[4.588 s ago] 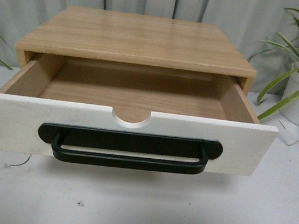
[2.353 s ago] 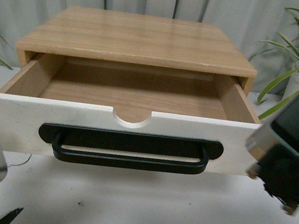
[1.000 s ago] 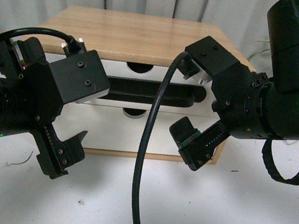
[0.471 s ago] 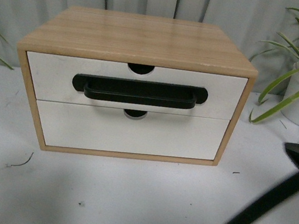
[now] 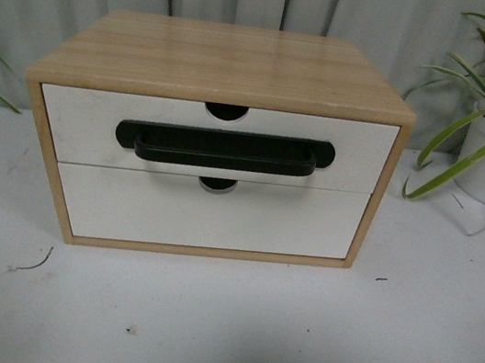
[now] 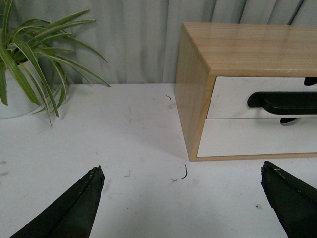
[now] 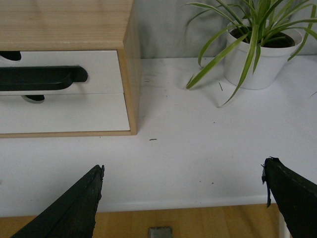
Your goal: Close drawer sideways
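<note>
The drawer (image 5: 76, 121) sits fully inside the wooden cabinet (image 5: 226, 58), its front flush above the plain lower drawer front (image 5: 208, 218). The left gripper (image 6: 181, 169) and the right gripper (image 7: 183, 166) hang apart from the cabinet, jaws spread wide, holding nothing.

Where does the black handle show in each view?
Front view: handle shows whole, centred on the upper drawer.
Left wrist view: handle is cut off by the picture's edge, with one end showing.
Right wrist view: handle is also cut off, with its other end showing.
Shared landmark: the wooden cabinet is in all three.
</note>
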